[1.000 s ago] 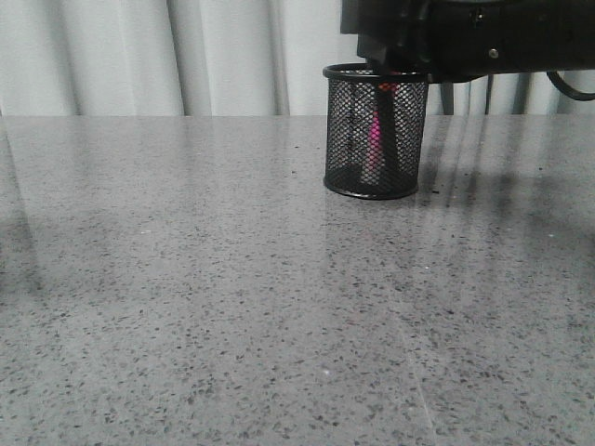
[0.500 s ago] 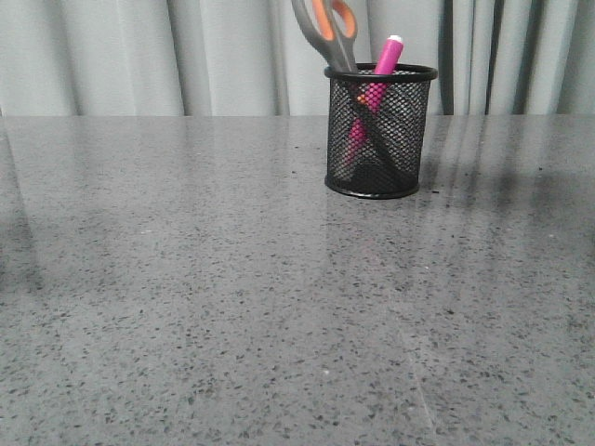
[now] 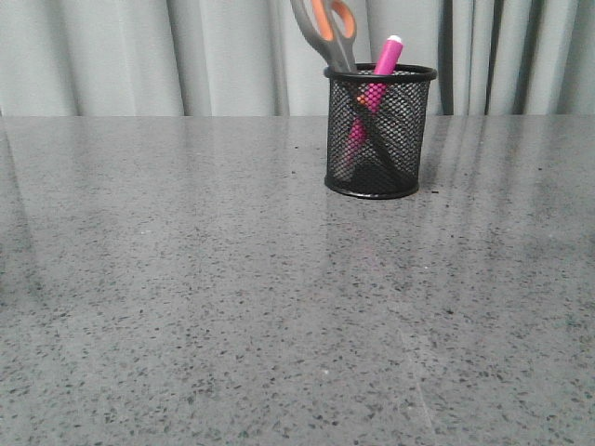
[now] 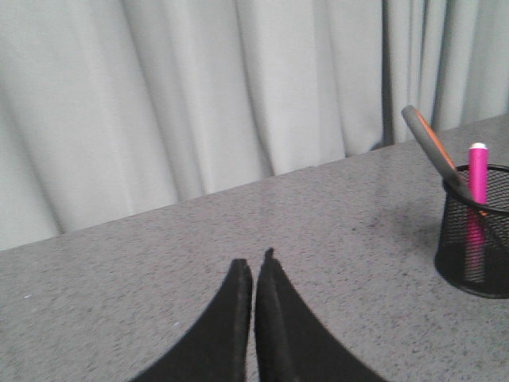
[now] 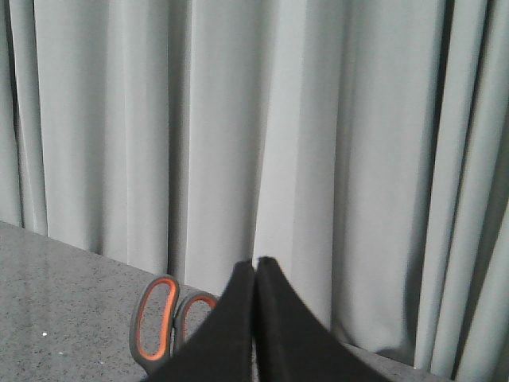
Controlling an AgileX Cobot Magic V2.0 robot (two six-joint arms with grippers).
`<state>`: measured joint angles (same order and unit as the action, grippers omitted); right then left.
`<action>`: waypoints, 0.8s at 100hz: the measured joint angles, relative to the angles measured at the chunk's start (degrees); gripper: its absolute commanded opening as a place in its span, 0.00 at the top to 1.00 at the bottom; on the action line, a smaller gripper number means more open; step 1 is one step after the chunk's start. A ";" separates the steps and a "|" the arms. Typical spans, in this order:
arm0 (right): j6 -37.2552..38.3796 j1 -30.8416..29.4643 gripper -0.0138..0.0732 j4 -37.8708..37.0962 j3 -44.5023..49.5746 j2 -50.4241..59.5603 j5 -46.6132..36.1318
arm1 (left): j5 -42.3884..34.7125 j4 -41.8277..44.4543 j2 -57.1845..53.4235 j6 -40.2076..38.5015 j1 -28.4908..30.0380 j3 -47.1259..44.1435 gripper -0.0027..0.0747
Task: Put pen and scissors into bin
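The bin point(image 3: 379, 130) is positioned upright on the grey speckled worktop point(image 3: 232, 297), in front of a pale curtain point(image 3: 139, 56). The pen point(image 3: 376, 79) and the scissors point(image 3: 327, 32) are held inside it, leaned in opposite directions, handles and white pen end raised above the rim. The left tool point(image 4: 254, 270) and right tool point(image 5: 254, 267) are seen closed, fingers pressed together, nothing gripped, both clear of the bin.

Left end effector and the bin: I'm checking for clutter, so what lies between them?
Nothing: in the left wrist view only bare grey table lies between the shut left end effector and the bin, which holds the scissors and pen.
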<state>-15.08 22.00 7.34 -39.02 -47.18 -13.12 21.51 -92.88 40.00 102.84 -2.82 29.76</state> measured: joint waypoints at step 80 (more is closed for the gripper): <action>-1.81 -0.37 0.91 -0.12 30.61 47.25 20.47 | -14.67 -10.89 -40.16 2.09 -0.14 -25.77 0.99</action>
<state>-16.89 21.63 7.22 -8.41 0.07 7.34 6.84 -103.78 -0.16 104.93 -2.96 3.98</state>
